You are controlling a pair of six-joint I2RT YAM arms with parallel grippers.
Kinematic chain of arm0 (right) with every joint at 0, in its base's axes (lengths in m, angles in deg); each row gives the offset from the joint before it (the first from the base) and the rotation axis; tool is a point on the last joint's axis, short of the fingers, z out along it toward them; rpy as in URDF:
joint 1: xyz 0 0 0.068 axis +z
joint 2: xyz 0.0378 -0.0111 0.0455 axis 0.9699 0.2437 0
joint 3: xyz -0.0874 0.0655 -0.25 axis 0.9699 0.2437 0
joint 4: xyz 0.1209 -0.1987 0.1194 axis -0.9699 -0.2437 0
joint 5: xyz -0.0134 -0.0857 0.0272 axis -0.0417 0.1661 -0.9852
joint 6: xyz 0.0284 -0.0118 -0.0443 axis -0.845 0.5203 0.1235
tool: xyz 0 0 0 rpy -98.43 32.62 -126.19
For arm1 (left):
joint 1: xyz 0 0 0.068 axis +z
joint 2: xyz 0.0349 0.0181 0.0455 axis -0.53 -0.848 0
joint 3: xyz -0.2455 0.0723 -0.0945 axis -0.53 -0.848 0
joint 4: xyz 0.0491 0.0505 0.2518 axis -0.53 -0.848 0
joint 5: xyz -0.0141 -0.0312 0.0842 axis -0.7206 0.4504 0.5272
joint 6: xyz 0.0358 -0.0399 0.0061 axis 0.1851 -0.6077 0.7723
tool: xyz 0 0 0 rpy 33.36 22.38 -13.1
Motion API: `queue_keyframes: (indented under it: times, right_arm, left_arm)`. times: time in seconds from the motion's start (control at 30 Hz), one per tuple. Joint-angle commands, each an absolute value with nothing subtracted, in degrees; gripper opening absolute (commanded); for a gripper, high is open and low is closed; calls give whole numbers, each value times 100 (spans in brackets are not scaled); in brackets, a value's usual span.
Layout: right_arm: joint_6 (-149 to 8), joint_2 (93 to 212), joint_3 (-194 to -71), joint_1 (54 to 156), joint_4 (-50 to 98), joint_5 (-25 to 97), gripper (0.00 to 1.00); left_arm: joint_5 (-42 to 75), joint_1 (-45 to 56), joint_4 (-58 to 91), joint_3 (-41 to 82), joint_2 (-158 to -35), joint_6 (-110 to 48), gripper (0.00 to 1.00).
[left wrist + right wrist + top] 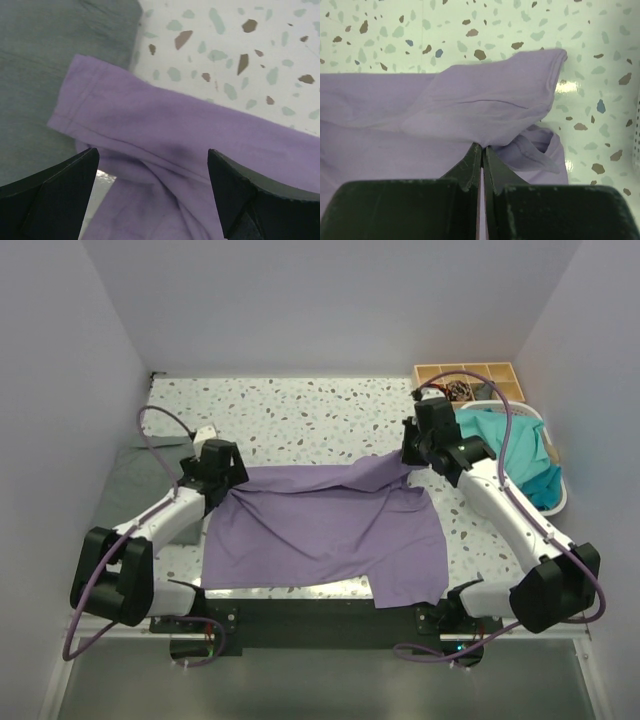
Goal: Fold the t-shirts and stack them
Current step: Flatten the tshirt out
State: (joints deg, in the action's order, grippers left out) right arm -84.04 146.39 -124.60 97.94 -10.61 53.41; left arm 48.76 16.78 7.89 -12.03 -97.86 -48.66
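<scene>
A lavender t-shirt [320, 530] lies spread and rumpled across the middle of the table. My right gripper [412, 456] is shut on a fold of the lavender t-shirt [470, 100] near its far right sleeve, and the cloth bunches at the fingertips [482, 146]. My left gripper [222, 480] hovers open over the shirt's far left sleeve [150, 120], its fingers [65, 190] set wide apart with nothing gripped. A grey t-shirt [125, 485] lies flat at the table's left edge, also visible beside the sleeve as the grey t-shirt [50, 60]. Teal t-shirts [515, 455] fill the basket on the right.
A white plastic basket [556, 502] stands at the right edge, just behind my right arm. A wooden compartment tray [468, 378] sits at the far right corner. Bare speckled tabletop [300, 415] runs along the back. Pale walls close in on three sides.
</scene>
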Motion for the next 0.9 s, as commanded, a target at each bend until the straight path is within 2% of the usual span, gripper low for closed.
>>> queue_keyframes:
  times: [0.0, 0.27, 0.57, 0.87]
  right_arm:
    - [-8129, 14684, -12989, 9760, -1055, 5563, 0]
    - [-7970, 14666, -13086, 9743, -1142, 5598, 0]
    - [-7935, 14613, -13156, 9725, -1186, 5624, 0]
    - [-7926, 14622, -13104, 9716, -1178, 5659, 0]
  left_arm:
    - [5761, 1970, 711, -1084, -9639, -5133, 96]
    - [5131, 2830, 1159, -1259, -9884, -5115, 96]
    - [4400, 3069, 1810, -1304, -10517, -5238, 95]
    - [4118, 3201, 2170, -1523, -10588, -5318, 84]
